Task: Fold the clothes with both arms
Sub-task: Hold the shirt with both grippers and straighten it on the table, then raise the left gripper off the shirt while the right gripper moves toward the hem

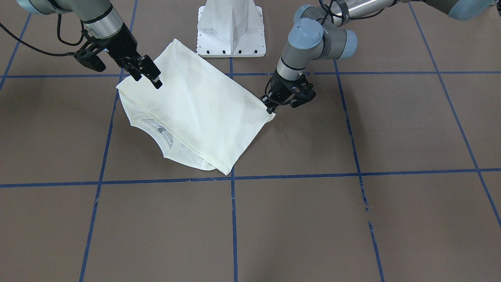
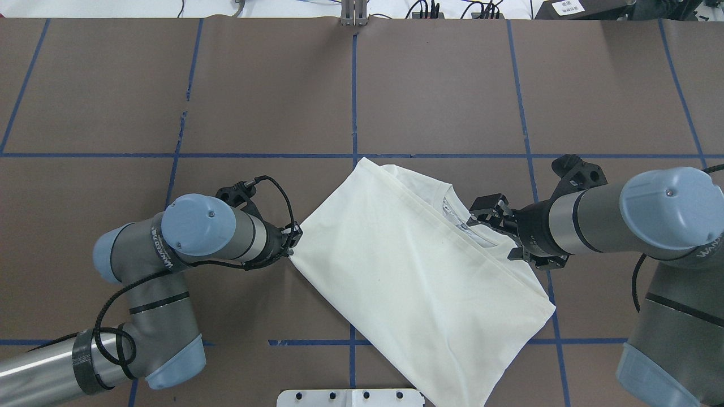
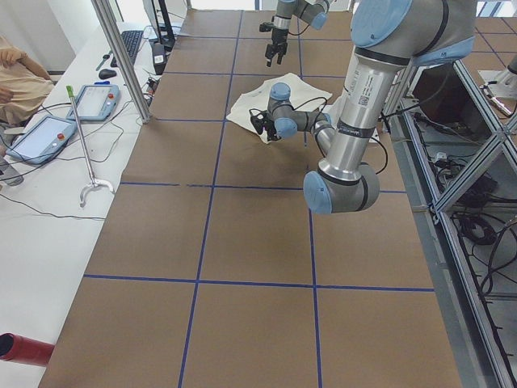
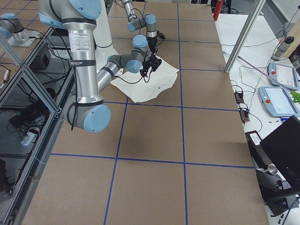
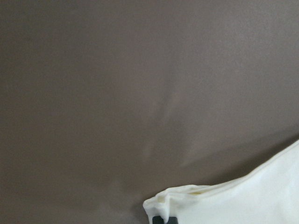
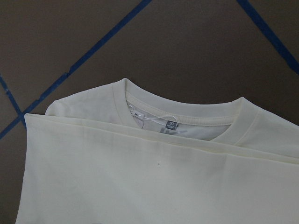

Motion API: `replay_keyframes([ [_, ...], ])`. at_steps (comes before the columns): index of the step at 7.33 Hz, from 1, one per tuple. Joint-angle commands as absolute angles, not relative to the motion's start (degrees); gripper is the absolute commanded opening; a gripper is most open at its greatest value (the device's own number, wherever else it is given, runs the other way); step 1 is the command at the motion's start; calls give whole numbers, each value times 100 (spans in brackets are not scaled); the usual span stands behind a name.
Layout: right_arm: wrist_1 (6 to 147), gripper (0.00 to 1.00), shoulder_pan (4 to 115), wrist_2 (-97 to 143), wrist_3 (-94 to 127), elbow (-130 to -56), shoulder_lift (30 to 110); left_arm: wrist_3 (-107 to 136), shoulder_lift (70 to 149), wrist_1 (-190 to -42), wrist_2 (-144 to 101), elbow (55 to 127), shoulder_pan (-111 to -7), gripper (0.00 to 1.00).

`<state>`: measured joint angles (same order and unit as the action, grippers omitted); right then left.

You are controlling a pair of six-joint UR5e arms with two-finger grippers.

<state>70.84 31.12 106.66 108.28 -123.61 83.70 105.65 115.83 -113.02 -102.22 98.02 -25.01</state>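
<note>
T-shirt (image 1: 195, 117) folded, plain side up, on brown counter (image 1: 352, 219) with blue tape grid, near white pedestal (image 1: 231, 31).
Left arm (image 2: 198, 232) low at one corner, left claw (image 1: 271, 109) clamped on that corner. Right arm (image 2: 622, 217) at opposite end, right claw (image 1: 148, 81) spread apart above the fold by the collar (image 6: 187, 109). Neck label (image 6: 171, 125) showing.

Brown tabletop (image 1: 391, 125) (gridded with blue tape (image 1: 234, 235))
</note>
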Motion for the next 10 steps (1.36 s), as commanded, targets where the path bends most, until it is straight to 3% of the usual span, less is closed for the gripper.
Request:
replay_keyframes([
  [1,7084,100,3103,10713,10828,-12357,8367,9908,11593,-11294,-10213,9765,-3055,0],
  [2,7084,100,3085,10644,10828,-12366,8367,9810,12002,-11390,-10074,9330,-3563,0],
  [3,7084,100,3068,10644,10828,-12366,8367,9765,12832,-11408,-10055,8377,-3977,0],
  [5,7067,100,2867,10583,10828,-12392,8341,9703,13952,-13032,-10046,6112,-4524,0],
  [6,7084,100,2639,10260,10863,-12349,8115,9407,14061,-13339,-10046,5778,-4631,36],
  [7,7084,100,2149,9639,10907,-12296,8034,9352,13941,-13263,-10107,6183,-4641,54],
  [9,7146,100,1279,8548,11299,-11841,7770,9369,12760,-12660,-10789,8216,-4641,57],
  [10,7146,100,987,8117,11659,-11491,7543,9360,12344,-12561,-10819,8792,-4641,57],
])
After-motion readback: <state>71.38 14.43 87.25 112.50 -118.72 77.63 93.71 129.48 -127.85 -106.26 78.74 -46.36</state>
